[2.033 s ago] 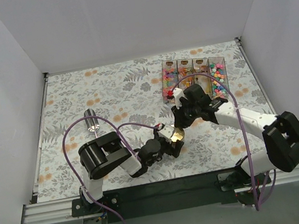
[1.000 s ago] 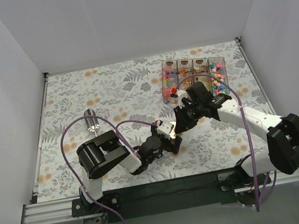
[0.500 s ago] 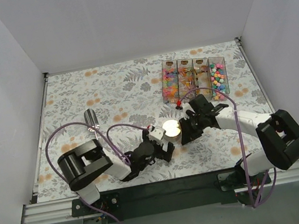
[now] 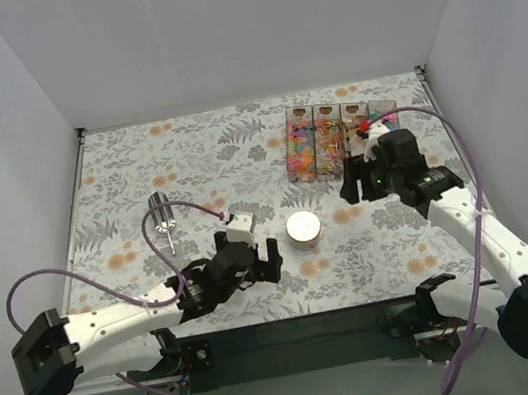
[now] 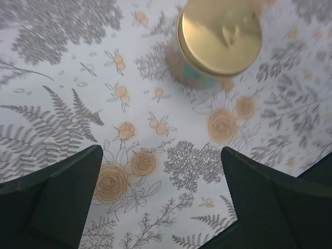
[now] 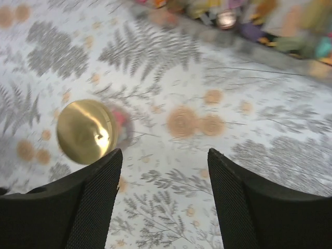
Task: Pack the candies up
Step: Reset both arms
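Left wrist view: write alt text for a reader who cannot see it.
A small gold-lidded jar stands upright on a fern-and-flower printed tablecloth, near the top of the frame. The left gripper is open and empty, its dark fingers filling the bottom corners, short of the jar.

My right wrist view shows the candies point(image 6: 280, 23) blurred and cropped on top; my left clips the jar point(image 5: 220, 36).
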Robot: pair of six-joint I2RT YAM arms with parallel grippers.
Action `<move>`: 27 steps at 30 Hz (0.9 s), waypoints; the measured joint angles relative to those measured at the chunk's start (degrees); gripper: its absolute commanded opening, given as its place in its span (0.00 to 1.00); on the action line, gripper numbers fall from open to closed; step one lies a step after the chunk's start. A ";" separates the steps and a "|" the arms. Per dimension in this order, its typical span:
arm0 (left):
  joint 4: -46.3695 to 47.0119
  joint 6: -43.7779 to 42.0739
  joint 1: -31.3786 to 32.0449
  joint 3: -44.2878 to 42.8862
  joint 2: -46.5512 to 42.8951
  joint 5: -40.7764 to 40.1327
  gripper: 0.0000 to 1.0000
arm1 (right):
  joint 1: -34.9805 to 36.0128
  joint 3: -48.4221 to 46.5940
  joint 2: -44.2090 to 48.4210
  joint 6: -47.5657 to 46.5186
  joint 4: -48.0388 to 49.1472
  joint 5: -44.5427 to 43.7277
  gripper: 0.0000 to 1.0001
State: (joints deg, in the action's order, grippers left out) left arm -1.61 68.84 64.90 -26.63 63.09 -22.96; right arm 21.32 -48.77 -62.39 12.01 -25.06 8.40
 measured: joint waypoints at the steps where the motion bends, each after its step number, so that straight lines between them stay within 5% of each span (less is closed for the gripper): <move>1: -4.59 1.22 -0.17 -3.02 -2.01 -1.75 0.98 | -1.90 -0.28 1.70 0.02 -1.33 -2.54 0.75; 4: -18.29 5.11 -0.35 -14.12 -6.54 -8.00 0.98 | -5.97 -1.70 7.50 -0.02 -5.11 -10.14 0.77; 5: -21.99 6.19 -0.35 -17.09 -7.58 -9.97 0.98 | -6.56 -2.69 9.68 -0.15 -6.64 -12.63 0.98; 14: -54.40 13.88 -0.37 -37.59 -21.94 -28.02 0.98 | -6.84 -8.48 34.56 -2.64 -12.13 -26.67 0.98; 22: -56.57 9.33 -0.46 -40.50 -38.71 -36.33 0.98 | -6.84 -5.81 50.90 -6.21 -13.77 -31.82 0.98; 27: -56.19 7.43 -0.59 -40.48 -40.85 -38.14 0.98 | -6.84 -5.68 53.48 -7.78 -14.40 -32.83 0.98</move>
State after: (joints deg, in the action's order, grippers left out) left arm -57.80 76.27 64.31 -67.11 22.24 -61.10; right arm 14.48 -54.46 -8.91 4.23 -39.46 -24.43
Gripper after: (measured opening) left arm 0.981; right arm 0.983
